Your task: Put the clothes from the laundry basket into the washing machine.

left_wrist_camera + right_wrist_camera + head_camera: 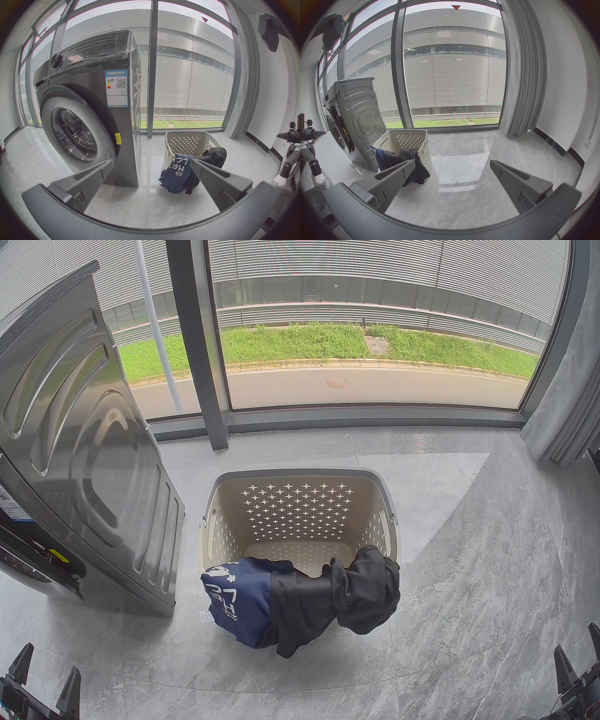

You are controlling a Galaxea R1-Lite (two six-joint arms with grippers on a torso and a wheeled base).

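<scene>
While the left claw (49, 671) and the right claw (578, 652) both hang wide open and empty over the floor (487, 590), the clothes (300, 605) lie ahead and between them, draped crosswise over the near rim of the basket (300, 472). Neither looks clearly nearer; the washer (81, 459) stands ahead of the left claw.

A cream plastic laundry basket (297, 515) with star-shaped holes and a grey rim stands upright on the floor (475, 565), just beside the washing machine (81, 459) on its right. Two pieces of clothing are draped over the basket's near rim and hang down its outer wall. A navy shirt (240, 605) with white print lies toward the machine, and a black garment (350, 596) overlaps it on the other side. The washing machine is dark grey, and the round glass door (75, 134) on its front looks closed.
</scene>
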